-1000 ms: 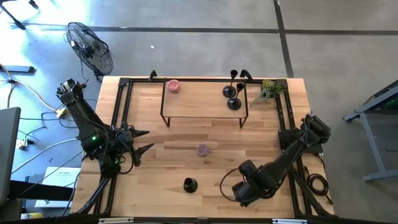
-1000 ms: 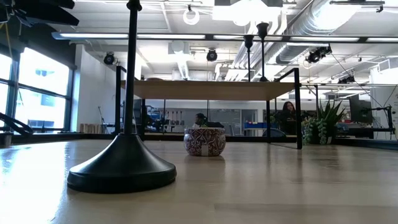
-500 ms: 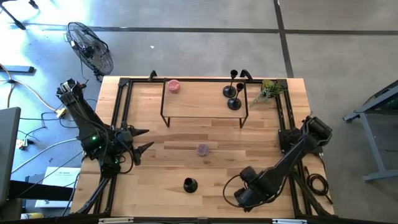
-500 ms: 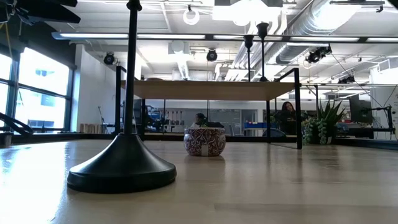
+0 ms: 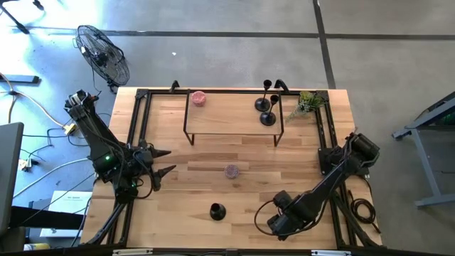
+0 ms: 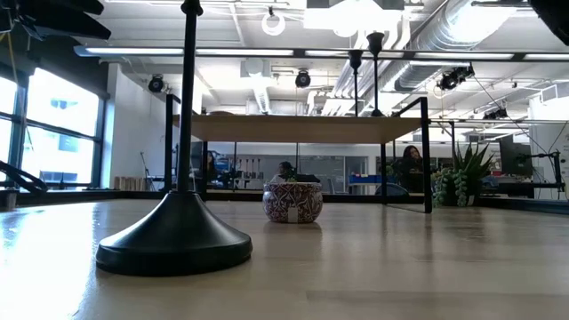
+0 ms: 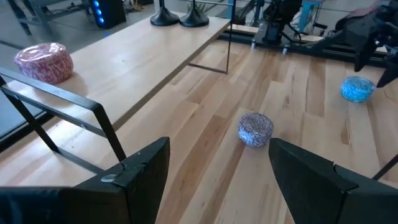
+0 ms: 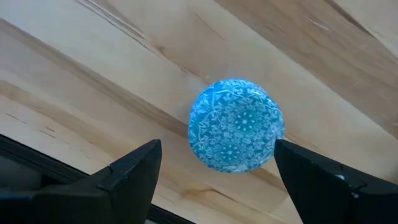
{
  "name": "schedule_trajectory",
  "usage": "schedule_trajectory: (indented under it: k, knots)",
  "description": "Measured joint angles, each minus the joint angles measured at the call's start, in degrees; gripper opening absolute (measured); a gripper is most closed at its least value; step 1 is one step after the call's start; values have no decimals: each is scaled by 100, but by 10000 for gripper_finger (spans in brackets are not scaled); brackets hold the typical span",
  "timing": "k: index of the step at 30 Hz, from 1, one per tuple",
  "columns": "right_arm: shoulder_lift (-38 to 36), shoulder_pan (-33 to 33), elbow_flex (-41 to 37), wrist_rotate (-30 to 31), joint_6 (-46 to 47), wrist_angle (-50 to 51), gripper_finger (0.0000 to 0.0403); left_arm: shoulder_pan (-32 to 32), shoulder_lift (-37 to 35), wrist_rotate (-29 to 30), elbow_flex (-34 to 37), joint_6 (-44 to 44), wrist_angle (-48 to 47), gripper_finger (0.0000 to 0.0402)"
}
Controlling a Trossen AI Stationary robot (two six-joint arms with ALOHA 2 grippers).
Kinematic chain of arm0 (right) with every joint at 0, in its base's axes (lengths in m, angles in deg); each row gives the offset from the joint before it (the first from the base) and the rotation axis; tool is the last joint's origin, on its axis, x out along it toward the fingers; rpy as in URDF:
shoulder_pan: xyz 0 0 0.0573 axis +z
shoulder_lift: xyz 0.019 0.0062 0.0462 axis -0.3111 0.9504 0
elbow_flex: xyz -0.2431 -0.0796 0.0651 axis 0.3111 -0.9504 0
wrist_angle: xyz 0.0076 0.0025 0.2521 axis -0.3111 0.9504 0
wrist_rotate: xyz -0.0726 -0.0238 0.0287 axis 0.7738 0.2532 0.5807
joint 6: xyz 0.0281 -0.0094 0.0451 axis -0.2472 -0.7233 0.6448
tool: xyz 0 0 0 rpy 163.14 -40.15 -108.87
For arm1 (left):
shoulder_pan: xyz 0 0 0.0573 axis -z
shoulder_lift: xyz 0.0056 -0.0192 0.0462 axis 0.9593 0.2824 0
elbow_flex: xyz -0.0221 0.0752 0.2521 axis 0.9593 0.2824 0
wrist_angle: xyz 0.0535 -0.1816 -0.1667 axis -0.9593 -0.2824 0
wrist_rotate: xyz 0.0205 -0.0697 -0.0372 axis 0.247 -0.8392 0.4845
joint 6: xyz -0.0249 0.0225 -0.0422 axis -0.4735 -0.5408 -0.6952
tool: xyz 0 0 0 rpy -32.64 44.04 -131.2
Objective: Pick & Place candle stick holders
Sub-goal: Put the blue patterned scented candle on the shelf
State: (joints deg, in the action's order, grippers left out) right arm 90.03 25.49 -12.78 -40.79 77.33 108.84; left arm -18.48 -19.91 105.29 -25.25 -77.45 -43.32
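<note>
You are holding the open right pincer [image 8: 214,171] over a blue tin [image 8: 236,124], risking grabbing it instead of the candle stick holder [image 5: 217,211].

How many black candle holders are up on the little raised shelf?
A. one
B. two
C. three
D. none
B: two candle stick holders stand together on the raised shelf, while a third candle stick holder stands down on the table near the front edge.

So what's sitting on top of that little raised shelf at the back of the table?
On the shelf stand two black candle holders side by side at one end and a pink round tin at the other. Whether anything lies inside the tin cannot be seen.
</note>
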Motion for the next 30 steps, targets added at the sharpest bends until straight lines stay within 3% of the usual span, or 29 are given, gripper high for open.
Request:
schedule_trajectory:
  k: [30]
  knots:
    - [0,3,2,-45,-87,253,307,0,0,-8,0,-94,-5,269]
